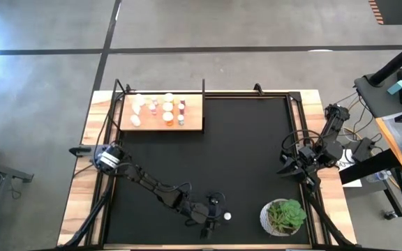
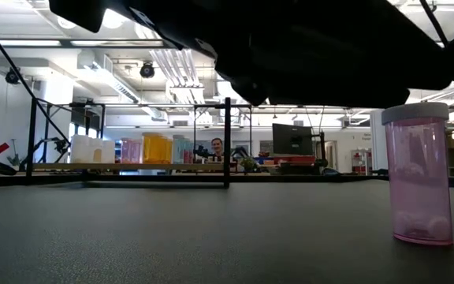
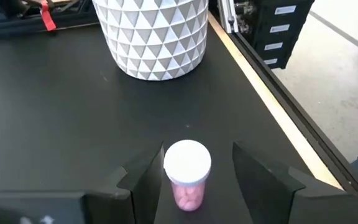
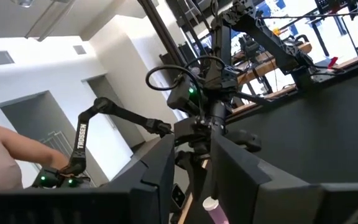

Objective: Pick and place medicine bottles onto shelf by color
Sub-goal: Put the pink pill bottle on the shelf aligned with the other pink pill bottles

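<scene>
A pink bottle (image 3: pixel 187 180) with a white cap stands upright on the black mat (image 1: pixel 243 139), near its front edge and left of the plant; it also shows in the high view (image 1: pixel 227 217) and the low view (image 2: pixel 420 177). My left gripper (image 3: pixel 194 171) is open and low over the mat, one finger on each side of this bottle, which is closer to one finger (image 3: pixel 145 177). The light-wood shelf (image 1: pixel 194 120) at the far left carries several white, pink, orange and blue bottles (image 1: pixel 167 111). My right gripper (image 1: pixel 289 166) waits open at the mat's right edge. My left gripper comes at the pink bottle from above, reaching from the table's left. The bottle's white cap (image 3: pixel 169 163) stands right beside one finger; I cannot tell whether they touch. The other finger (image 3: pixel 260 177) is clear of it.
A green plant in a white patterned pot (image 1: pixel 283 216) stands just right of the bottle, close ahead of my left gripper (image 3: pixel 157 37). The mat's front edge and the wooden table rim (image 3: pixel 272 106) run close by. A person shows in the room behind the table.
</scene>
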